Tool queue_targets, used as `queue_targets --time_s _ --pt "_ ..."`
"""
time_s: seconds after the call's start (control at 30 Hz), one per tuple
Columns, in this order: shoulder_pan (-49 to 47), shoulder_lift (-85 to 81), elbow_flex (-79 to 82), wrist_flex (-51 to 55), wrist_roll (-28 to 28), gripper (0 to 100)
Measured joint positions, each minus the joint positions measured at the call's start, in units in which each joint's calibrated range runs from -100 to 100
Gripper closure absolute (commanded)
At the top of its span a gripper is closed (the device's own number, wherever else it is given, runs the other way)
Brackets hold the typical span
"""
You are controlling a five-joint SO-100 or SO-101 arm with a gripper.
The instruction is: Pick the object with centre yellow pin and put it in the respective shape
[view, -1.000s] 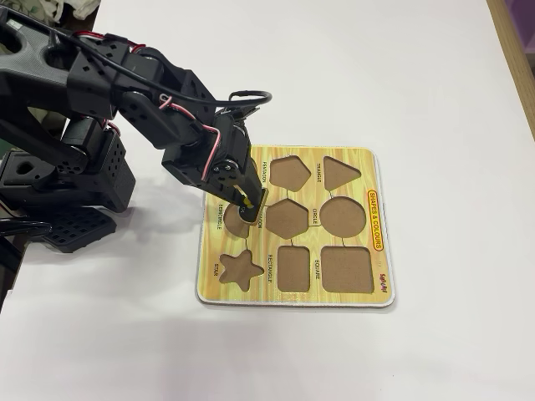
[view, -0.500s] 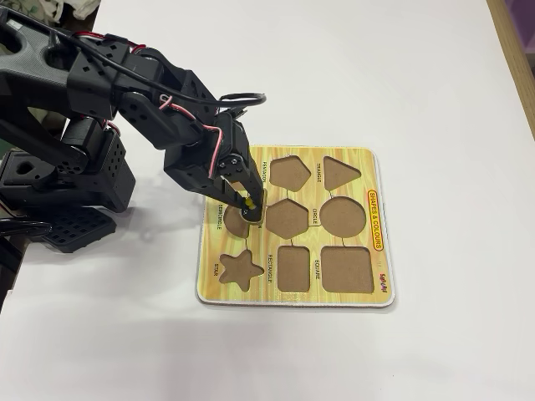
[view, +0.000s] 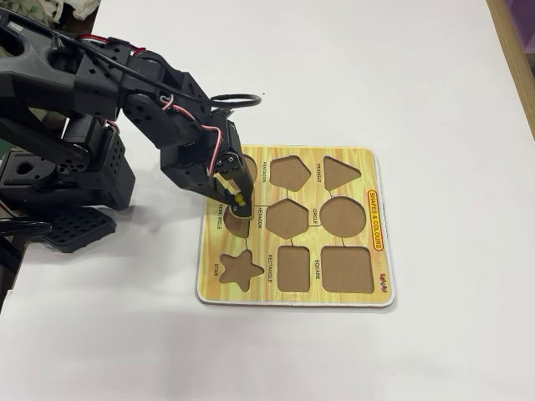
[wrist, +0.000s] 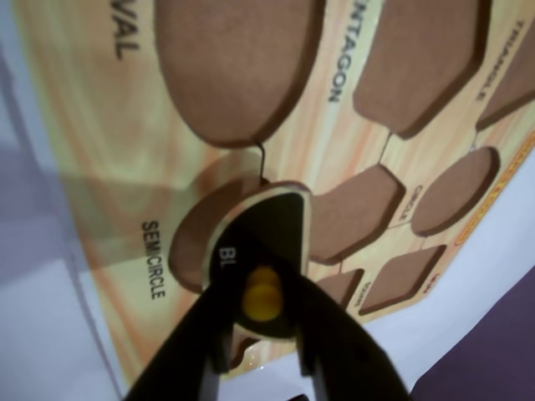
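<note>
The object with centre yellow pin (wrist: 269, 230) is a black half-disc with a tan rim. My gripper (wrist: 263, 288) is shut on its yellow knob (wrist: 261, 294), one dark finger on each side. The piece hangs over the right part of the brown cut-out labelled SEMICIRCLE (wrist: 196, 242), and the cut-out's left part still shows. In the fixed view the gripper (view: 238, 200) holds the piece (view: 242, 210) at the left middle of the yellow shape board (view: 259, 294), over that cut-out (view: 228, 220). Whether the piece touches the board I cannot tell.
The board's other cut-outs are bare brown: oval (wrist: 234, 67), hexagon (view: 287, 218), circle (view: 343, 216), star (view: 240, 269), square (view: 347, 269). The arm's black base (view: 50, 184) fills the left side. White table surrounds the board; a wooden edge (view: 512, 50) runs at the far right.
The gripper with the piece has shifted slightly left, still over the semicircle cut-out. The board has not moved.
</note>
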Motion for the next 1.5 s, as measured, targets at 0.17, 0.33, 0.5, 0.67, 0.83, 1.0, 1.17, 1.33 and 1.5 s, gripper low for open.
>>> queue_targets --time_s 0.17,0.33,0.5,0.67,0.83,1.0,1.17,1.33,1.5 --pt "-1.0 0.0 0.1 0.7 0.0 99" --pt "-0.9 0.0 0.1 2.1 0.0 99" --pt "-0.1 0.0 0.1 2.1 0.0 99" --pt "2.1 0.0 0.1 5.0 0.3 99" --pt "4.8 -2.0 0.1 5.4 0.3 99" --pt "6.9 -2.6 0.1 5.5 0.3 99" --pt "8.8 -2.7 0.1 5.5 0.3 99" --pt "9.9 -3.1 0.1 5.5 0.3 99" --pt "10.2 -3.1 0.1 5.5 0.3 99"
